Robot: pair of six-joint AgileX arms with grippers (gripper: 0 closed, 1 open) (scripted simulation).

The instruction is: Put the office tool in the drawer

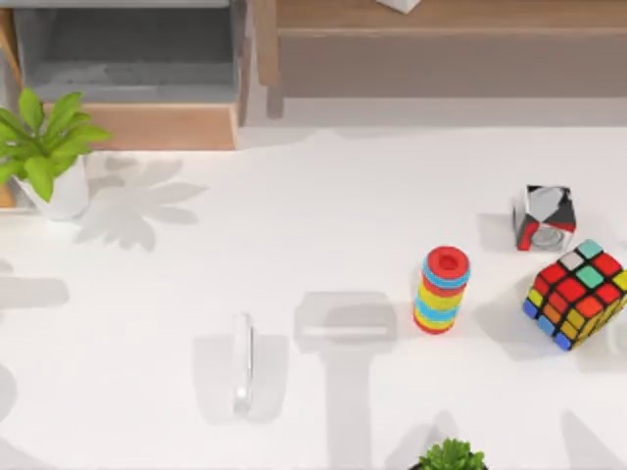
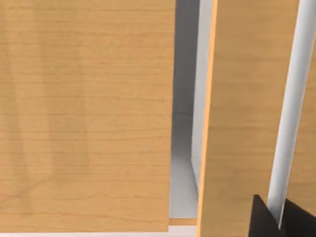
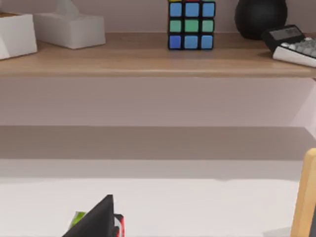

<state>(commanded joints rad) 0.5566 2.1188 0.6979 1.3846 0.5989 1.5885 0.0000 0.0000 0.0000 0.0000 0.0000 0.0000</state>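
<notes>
The office tool (image 1: 243,362) is a slim, nearly clear bar lying on the white table, left of centre near the front edge. The drawer (image 1: 157,127) stands pulled open at the back left, showing its grey lining behind a tan wood front panel. A dark part of my left gripper (image 2: 280,219) shows in the left wrist view, close against light tan wood panels (image 2: 84,113) with a grey gap between them. A dark edge of my right gripper (image 3: 96,219) shows in the right wrist view, low over the table and facing the brown shelf (image 3: 148,54).
A T-shaped grey shadow lies right of the bar, then a coloured ring stack (image 1: 443,289), a puzzle cube (image 1: 578,294) and a glossy black-red-silver cube (image 1: 544,217). A potted plant (image 1: 44,147) stands by the drawer, another plant (image 1: 451,456) at the front edge.
</notes>
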